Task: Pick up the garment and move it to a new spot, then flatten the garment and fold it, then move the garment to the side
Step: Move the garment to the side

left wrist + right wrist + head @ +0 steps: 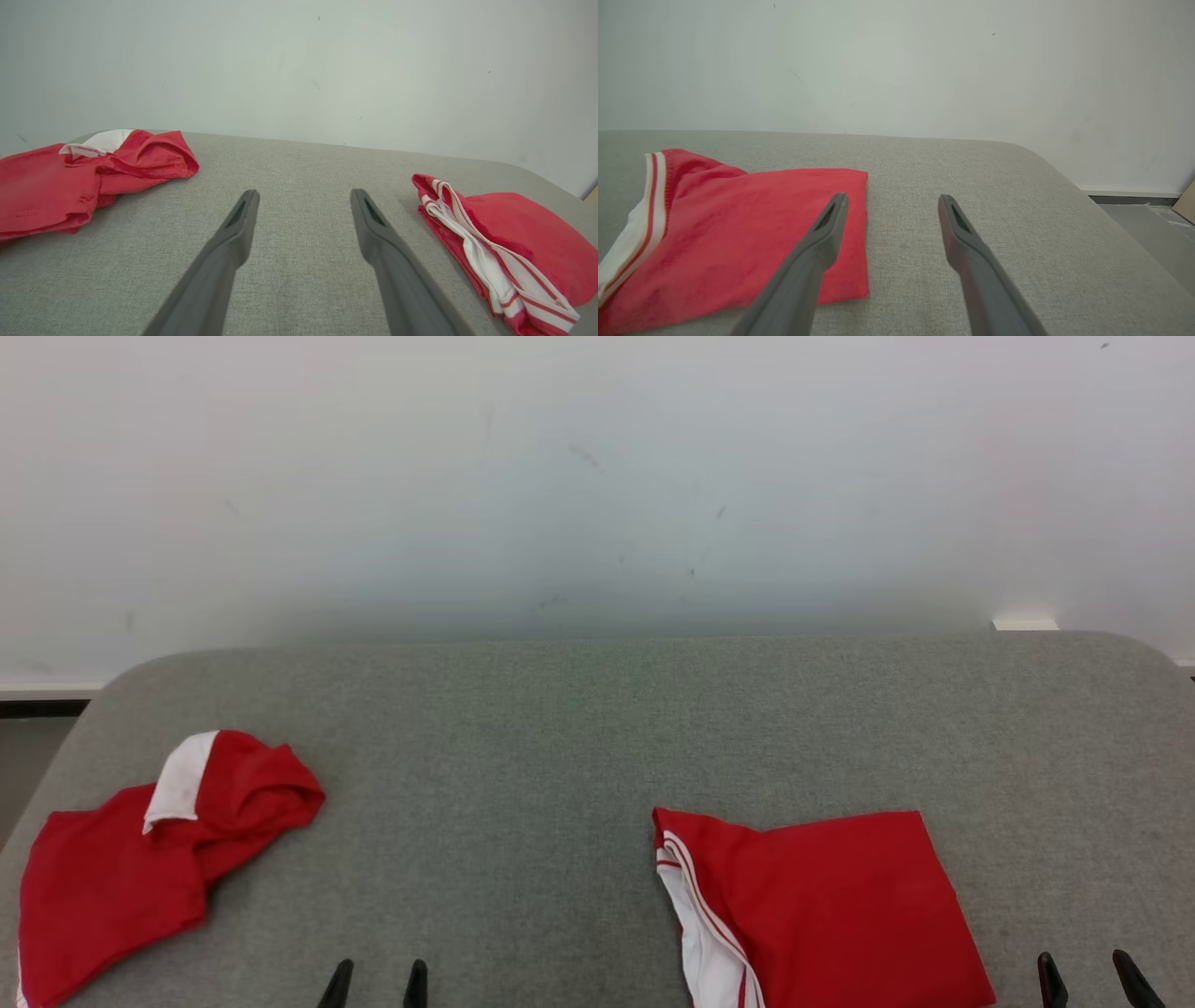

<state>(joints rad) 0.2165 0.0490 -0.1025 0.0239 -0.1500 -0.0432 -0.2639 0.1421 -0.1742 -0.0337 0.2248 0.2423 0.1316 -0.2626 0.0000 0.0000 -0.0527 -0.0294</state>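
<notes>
Finding: my left claw (378,982) and right claw (1088,975) both stand wide and empty at the 6 o'clock edge of the head view, above the grey tabletop (579,728). The crumpled garment (140,868) lies at 8 o'clock, bunched, with a white panel upturned. The folded garment (840,905), which I judge to be the piece awaiting work, lies at 5 o'clock, just left of my right claw. Risks: the crumpled piece sits close to the tabletop's left edge, so a stray pull could drag it over. A pinch into the stacked folds may take one layer only, leaving the rest to trail and twist. My right claw, if swung toward 9 o'clock, could catch the folded piece's near corner and shift it. Views compared: the left wrist view shows the folded piece's striped white layers stacked along its side, which look flat from the head. The right wrist view shows the tabletop's rounded right corner and the floor (1148,233) beyond at 3 o'clock. The head view and left wrist view give the spacing between both pieces.
</notes>
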